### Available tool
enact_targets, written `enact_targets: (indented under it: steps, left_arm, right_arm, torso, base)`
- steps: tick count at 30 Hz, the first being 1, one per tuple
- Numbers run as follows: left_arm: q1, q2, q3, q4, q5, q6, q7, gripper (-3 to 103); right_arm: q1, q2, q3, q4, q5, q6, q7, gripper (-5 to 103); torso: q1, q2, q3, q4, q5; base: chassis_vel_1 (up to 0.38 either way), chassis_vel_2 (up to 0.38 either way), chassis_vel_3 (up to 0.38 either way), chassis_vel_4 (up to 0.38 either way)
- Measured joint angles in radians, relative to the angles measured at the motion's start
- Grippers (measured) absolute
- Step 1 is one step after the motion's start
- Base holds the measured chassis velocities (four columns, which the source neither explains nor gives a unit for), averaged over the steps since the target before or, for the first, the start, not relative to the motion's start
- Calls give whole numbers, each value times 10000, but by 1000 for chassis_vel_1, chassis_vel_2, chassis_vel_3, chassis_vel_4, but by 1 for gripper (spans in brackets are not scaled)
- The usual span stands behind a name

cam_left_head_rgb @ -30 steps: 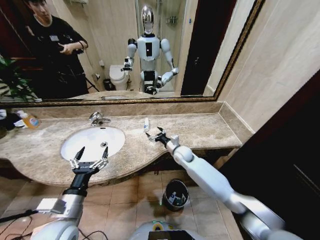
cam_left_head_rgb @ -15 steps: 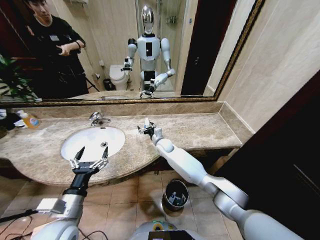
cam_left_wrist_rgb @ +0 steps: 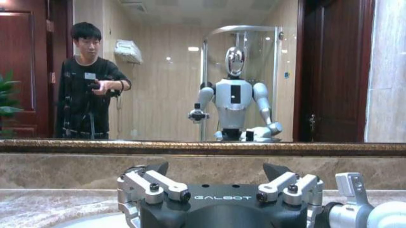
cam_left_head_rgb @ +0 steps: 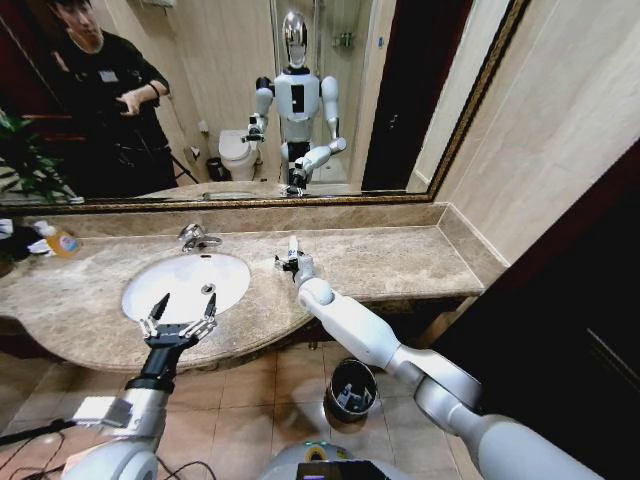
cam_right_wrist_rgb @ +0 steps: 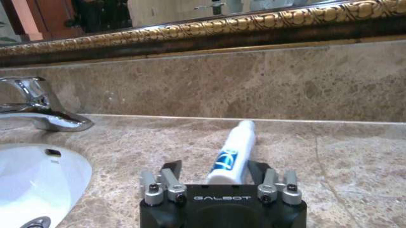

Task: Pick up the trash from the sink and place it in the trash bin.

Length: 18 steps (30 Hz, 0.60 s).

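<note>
From the head view, the right gripper (cam_left_head_rgb: 290,262) reaches over the marble countertop (cam_left_head_rgb: 400,262) at about three o'clock of the sink (cam_left_head_rgb: 187,285), its fingers spread around a white tube (cam_left_head_rgb: 292,246) lying there. The left gripper (cam_left_head_rgb: 180,318) hangs wide open at the basin's front rim. The trash bin (cam_left_head_rgb: 352,389) stands on the floor below.

In the right wrist view, the blue-marked tube (cam_right_wrist_rgb: 233,153) lies flat between the open jaws, unclamped.

A tube (cam_right_wrist_rgb: 232,153) is lying on the countertop (cam_left_head_rgb: 400,260), right of the sink (cam_left_head_rgb: 187,284) (faucet (cam_left_head_rgb: 197,237) behind it). The trash bin (cam_left_head_rgb: 351,389) is sitting on the floor below.
</note>
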Motion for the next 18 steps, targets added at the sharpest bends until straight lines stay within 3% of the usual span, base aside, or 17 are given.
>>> enact_targets:
  steps: [2,7,10,11,12,15,18]
  left_arm:
    - [0,0,0,0,0,0,0,100]
    - [0,0,0,0,0,0,0,100]
    - [0,0,0,0,0,0,0,100]
    - [0,0,0,0,0,0,0,100]
    - [0,0,0,0,0,0,0,100]
    - [0,0,0,0,0,0,0,100]
    - [0,0,0,0,0,0,0,100]
  right_arm:
    - [-1,-37,24,-5,29,37,-63,61]
    - [1,-69,27,-45,30,70,-142,51]
    - [28,-70,25,-104,-22,109,-207,35]
    - [32,-70,13,-107,-53,111,-218,35]
    - [37,-75,-19,-103,-120,118,-254,21]
    - [44,-101,-88,-86,-206,118,-434,21]
    - [50,-101,-129,-95,-232,117,-532,32]
  torso:
    - [0,1,0,0,1]
    - [0,2,0,0,0]
    - [0,2,0,0,0]
    - [0,2,0,0,1]
    - [0,2,-1,-1,1]
    - [-1,2,-1,-1,0]
    - [0,2,-1,0,0]
  base:
    - [0,0,0,0]
    - [0,0,0,0]
    - [0,0,0,0]
    - [0,0,0,0]
    - [0,0,0,0]
    - [0,0,0,0]
    - [0,0,0,0]
